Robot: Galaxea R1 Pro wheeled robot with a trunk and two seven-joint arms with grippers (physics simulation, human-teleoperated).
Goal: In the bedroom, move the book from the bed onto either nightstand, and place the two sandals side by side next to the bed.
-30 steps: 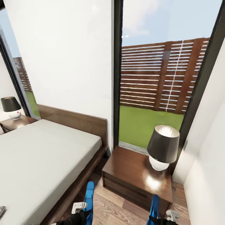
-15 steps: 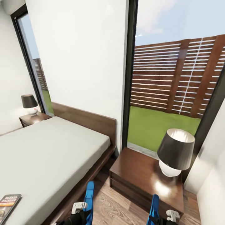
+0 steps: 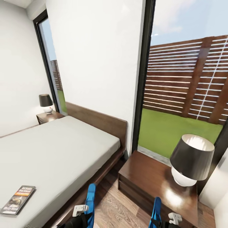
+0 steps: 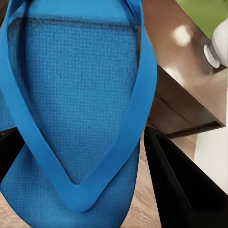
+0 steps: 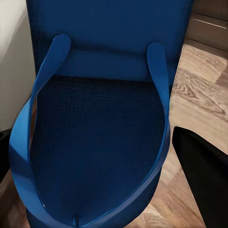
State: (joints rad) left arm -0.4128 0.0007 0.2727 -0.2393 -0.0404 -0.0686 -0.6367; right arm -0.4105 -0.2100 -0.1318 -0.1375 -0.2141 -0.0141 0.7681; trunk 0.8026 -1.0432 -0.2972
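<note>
The book (image 3: 18, 199), dark with an orange band, lies flat on the grey mattress of the bed (image 3: 60, 148) near its foot end. One bright blue sandal (image 3: 91, 201) stands up in my left gripper (image 4: 95, 166), which is shut on it, with black fingers (image 4: 180, 190) either side of the sole. My right gripper (image 5: 102, 166) is shut on the other sandal (image 3: 156, 209), above the wood floor. A nightstand (image 3: 145, 175) with a lamp stands right of the bed, just beyond both sandals. A second nightstand (image 3: 47, 116) stands on the bed's far side.
The dark-shaded lamp (image 3: 191, 160) takes up the near nightstand's right half. A wood floor strip (image 3: 110, 202) runs between the bed frame and that nightstand. Behind stand a white wall (image 3: 95, 63) and tall windows (image 3: 186, 82) onto grass and a fence.
The camera has swung left, so the whole picture has shifted right. The book has come fully into view on the bed. Both sandals stay held at the same spots in the picture.
</note>
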